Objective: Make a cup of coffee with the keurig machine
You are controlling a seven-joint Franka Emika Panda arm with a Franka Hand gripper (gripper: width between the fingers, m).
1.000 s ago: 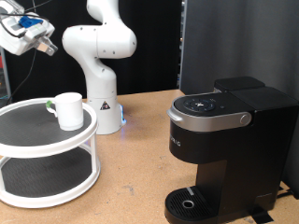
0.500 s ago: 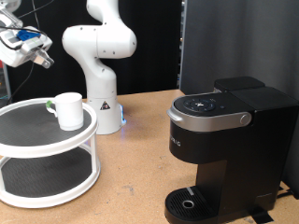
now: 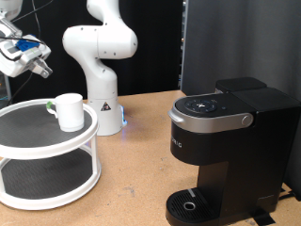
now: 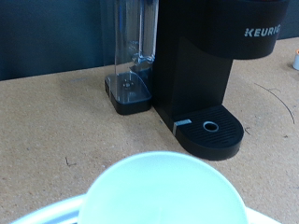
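One white ceramic cup, smooth, glossy and cylindrical, stands upright on the top tier of a round two-tier white rack whose shelves are lined with dark, ribbed matting. The rack sits on a tan, cork-like desk at about nine o'clock in the exterior view. The keurig machine, boxy matte-black plastic with a silver-grey band around its lid and a round drip base, stands at roughly four o'clock, well apart from the cup. In the wrist view a clear plastic water tank shows beside the machine.

The hand hovers in the air at about ten o'clock, above the cup and apart from it, holding nothing. How wide its fingers stand cannot be told. The wrist view shows the cup's open rim close beneath the camera.
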